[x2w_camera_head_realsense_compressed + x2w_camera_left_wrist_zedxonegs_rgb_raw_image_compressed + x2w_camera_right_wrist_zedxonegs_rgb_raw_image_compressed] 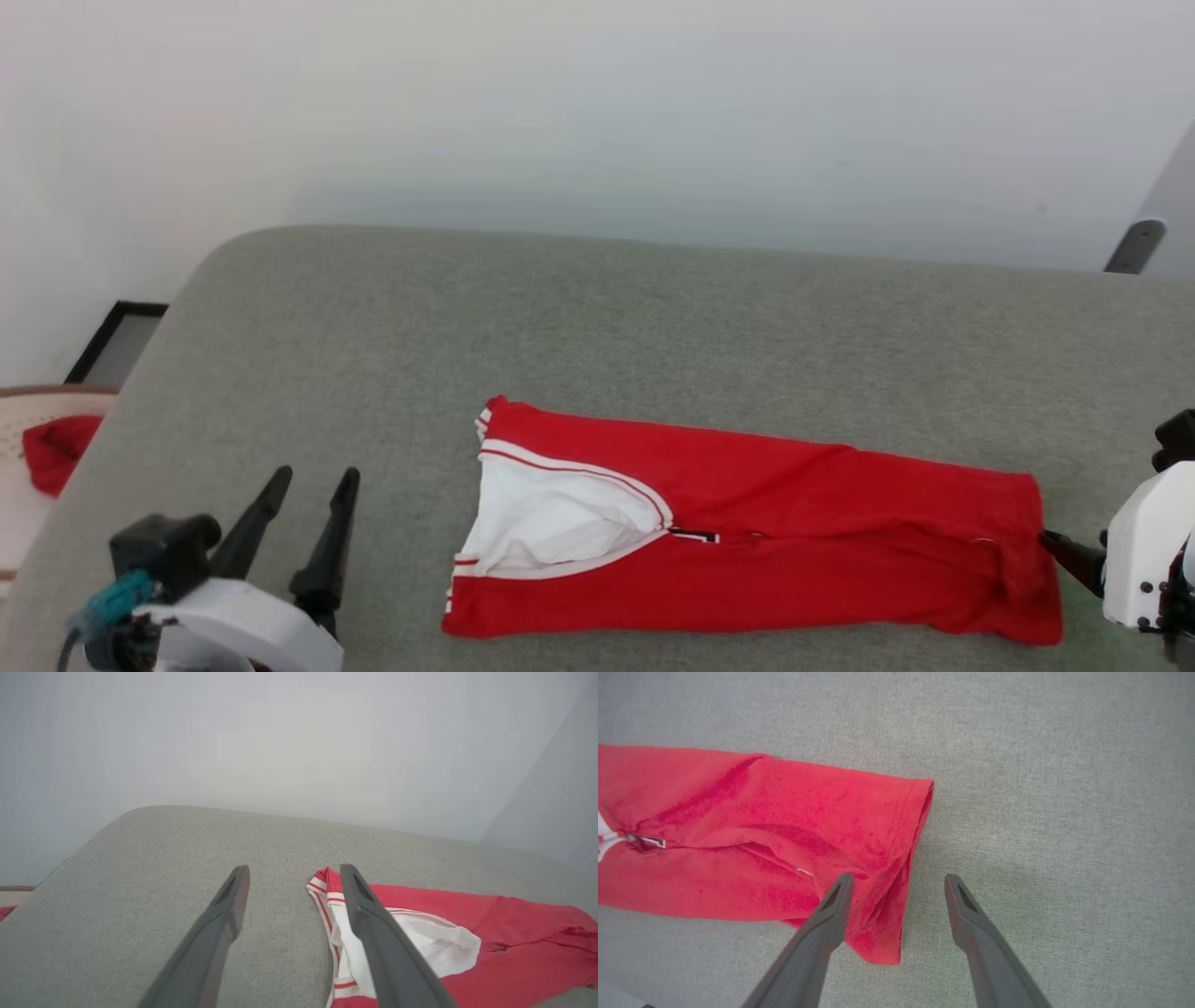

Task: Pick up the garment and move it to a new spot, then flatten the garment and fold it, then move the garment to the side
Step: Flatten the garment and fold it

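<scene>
The garment is bright red with a white panel and striped trim. It lies as a long flat band across the grey cushioned surface. My left gripper stands open at the lower left, a short way left of the white-panelled end. In the left wrist view the left gripper holds nothing, and its right finger crosses in front of the striped hem. My right gripper is open over the garment's plain red end. One finger is above the hem and the other is over bare fabric. A dark fingertip of it reaches that end in the head view.
A cream basket holding a small red cloth sits off the surface's left edge, with a black frame behind it. A pale wall rises behind the rounded far edge. A grey bar leans at the upper right.
</scene>
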